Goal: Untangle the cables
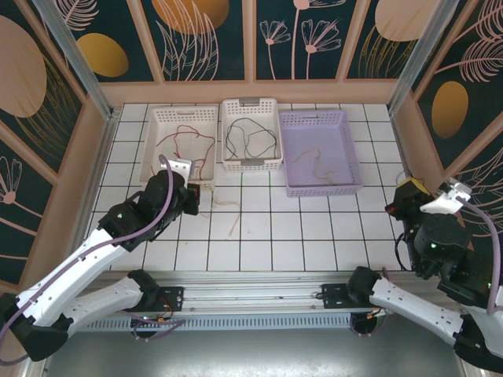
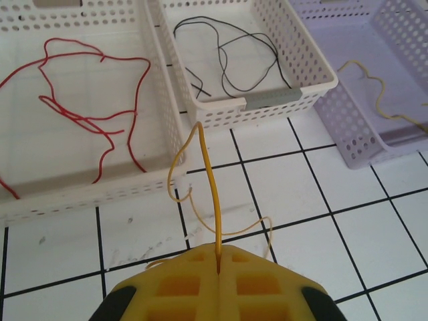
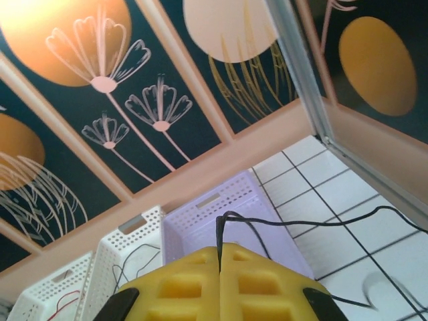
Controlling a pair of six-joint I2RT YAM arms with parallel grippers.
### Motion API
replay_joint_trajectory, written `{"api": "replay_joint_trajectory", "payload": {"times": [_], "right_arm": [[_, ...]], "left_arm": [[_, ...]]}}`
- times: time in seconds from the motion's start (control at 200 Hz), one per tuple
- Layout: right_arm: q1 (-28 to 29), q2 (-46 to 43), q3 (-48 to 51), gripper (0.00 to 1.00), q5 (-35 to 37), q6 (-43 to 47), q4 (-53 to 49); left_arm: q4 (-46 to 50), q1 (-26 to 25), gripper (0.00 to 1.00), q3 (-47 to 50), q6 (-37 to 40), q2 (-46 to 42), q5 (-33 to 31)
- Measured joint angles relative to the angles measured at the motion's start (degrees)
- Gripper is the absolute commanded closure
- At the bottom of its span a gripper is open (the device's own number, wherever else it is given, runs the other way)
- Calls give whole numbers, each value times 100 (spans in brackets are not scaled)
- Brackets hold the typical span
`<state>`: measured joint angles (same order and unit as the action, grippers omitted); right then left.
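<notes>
At the near side, the left claw [image 2: 219, 251] is closed tight on a yellow cable [image 2: 208, 174], which stands up from the pinched fingers. It then droops in loose loops onto the white tiled desk [image 1: 314, 228], just short of the baskets. From above, that claw [image 1: 191, 196] hangs close to the near right corner of the left white basket [image 1: 157, 114]. The bare tiles to its right run wide open across to the other arm.

The right claw [image 3: 219, 251] is also shut, gripping a black cable [image 3: 301, 224] that arcs off to the right above the tiles. This claw [image 1: 409, 192] sits hard by the right wall and its metal post, with little room on that side.

Farther back, three baskets stand edge to edge along the back wall. A red cable [image 2: 87, 114] sprawls in the left white basket. A second black cable [image 2: 247, 60] loops in the middle white basket [image 1: 250, 163]. A second yellow cable [image 2: 374, 93] lies in the purple basket [image 1: 314, 118], whose near edge reaches farthest toward the arms.
</notes>
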<state>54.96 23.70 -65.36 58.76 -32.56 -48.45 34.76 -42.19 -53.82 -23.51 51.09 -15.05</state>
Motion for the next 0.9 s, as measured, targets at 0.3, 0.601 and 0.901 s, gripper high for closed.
{"api": "replay_joint_trajectory", "payload": {"times": [0.3, 0.601, 0.901], "right_arm": [[28, 1423, -776, 100, -616, 1119, 1239], [-4, 3121, -2002, 100, -1360, 2138, 2293], [-1471, 4916, -3595, 100, -3108, 2310, 2476]], "left_arm": [[-662, 0, 100, 737, 407, -826, 345], [-1167, 0, 100, 1421, 487, -1506, 522], [-1364, 0, 100, 1539, 487, -1547, 629]]}}
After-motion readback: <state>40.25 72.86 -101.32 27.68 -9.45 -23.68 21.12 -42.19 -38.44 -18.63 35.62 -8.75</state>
